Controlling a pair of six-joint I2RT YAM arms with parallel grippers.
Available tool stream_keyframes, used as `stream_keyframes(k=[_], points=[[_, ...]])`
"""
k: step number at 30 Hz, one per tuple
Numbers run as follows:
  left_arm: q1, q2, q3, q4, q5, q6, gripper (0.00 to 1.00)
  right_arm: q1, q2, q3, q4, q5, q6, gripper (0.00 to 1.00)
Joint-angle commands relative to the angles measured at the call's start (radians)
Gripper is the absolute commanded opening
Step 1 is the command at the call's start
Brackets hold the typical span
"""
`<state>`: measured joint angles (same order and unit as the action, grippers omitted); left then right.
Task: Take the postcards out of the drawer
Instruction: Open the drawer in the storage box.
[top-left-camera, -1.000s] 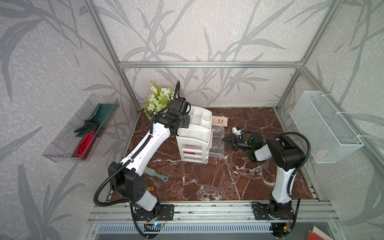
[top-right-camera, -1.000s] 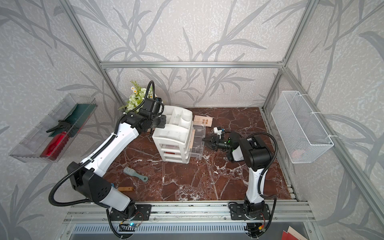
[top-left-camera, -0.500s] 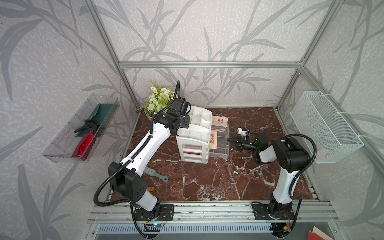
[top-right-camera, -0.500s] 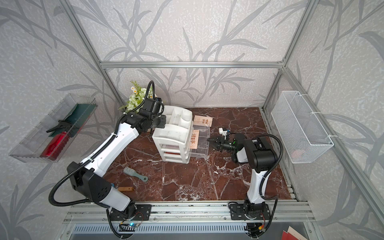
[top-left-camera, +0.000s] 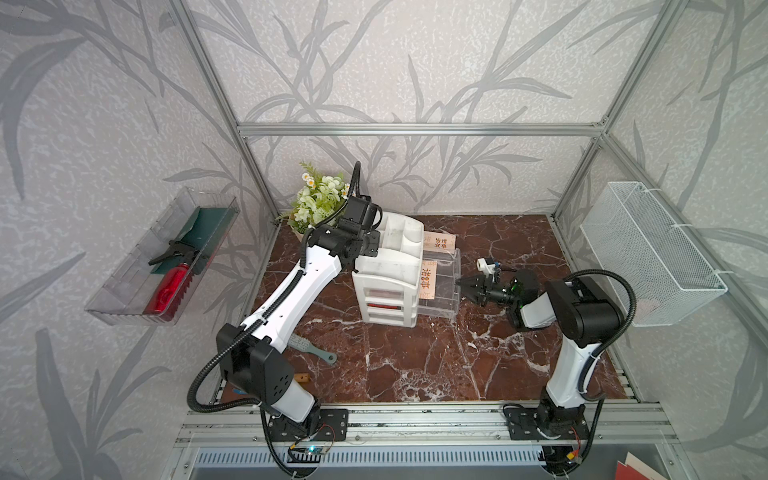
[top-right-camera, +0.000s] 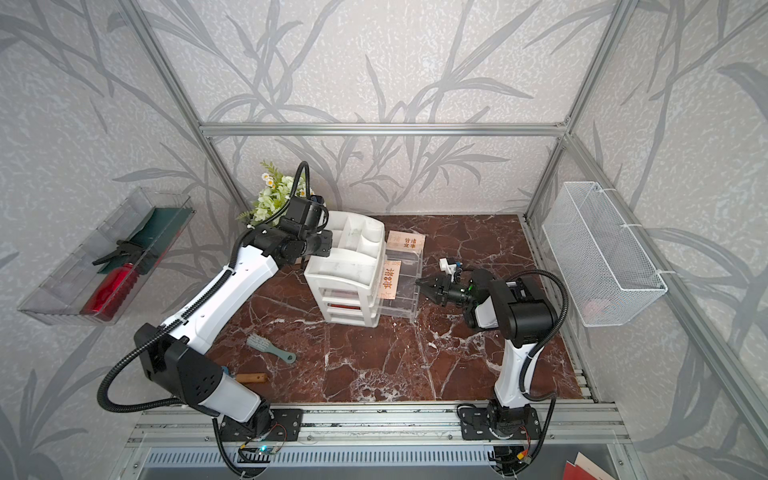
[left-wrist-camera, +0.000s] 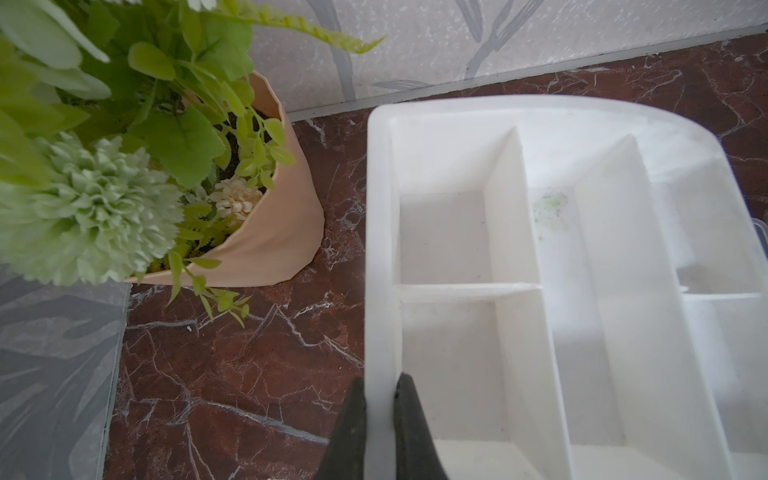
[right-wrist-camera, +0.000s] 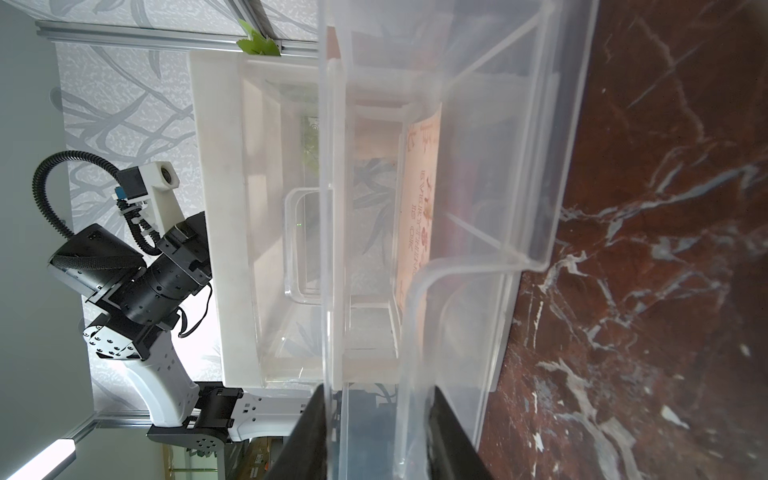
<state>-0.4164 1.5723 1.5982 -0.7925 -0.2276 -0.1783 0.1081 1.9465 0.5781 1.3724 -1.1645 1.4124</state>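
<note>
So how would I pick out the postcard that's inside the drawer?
Find the white plastic drawer tower in the middle of the brown marble table; its clear plastic drawer is pulled out. Lying flat inside is a cream postcard with large red characters. Its cream twin lies flat outside, beyond the drawer.

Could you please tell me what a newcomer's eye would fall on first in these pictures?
The white drawer unit mid-table, its clear drawer pulled out with a cream postcard lying inside. The right gripper grips the drawer's front, while the left gripper pinches the unit's top rim.
</note>
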Motion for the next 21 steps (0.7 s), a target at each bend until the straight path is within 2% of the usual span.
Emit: stream_keyframes(k=[1, 7, 14, 17, 21], points=[[0.019, 0.043, -0.055, -0.160, -0.125, -0.010, 0.00, -0.011, -0.038, -0.012, 0.034, -0.012, -0.026, 0.36], [0.019, 0.035, -0.063, -0.151, -0.121, -0.020, 0.00, -0.016, -0.029, -0.011, 0.034, -0.002, -0.036, 0.44], [0.019, 0.016, -0.078, -0.143, -0.117, -0.031, 0.00, -0.022, -0.002, -0.010, -0.009, 0.029, -0.085, 0.48], [0.019, 0.009, -0.085, -0.145, -0.121, -0.033, 0.00, -0.024, -0.052, -0.009, -0.181, 0.064, -0.206, 0.49], [0.020, 0.003, -0.094, -0.139, -0.121, -0.033, 0.00, -0.025, -0.201, 0.025, -0.565, 0.129, -0.436, 0.50]])
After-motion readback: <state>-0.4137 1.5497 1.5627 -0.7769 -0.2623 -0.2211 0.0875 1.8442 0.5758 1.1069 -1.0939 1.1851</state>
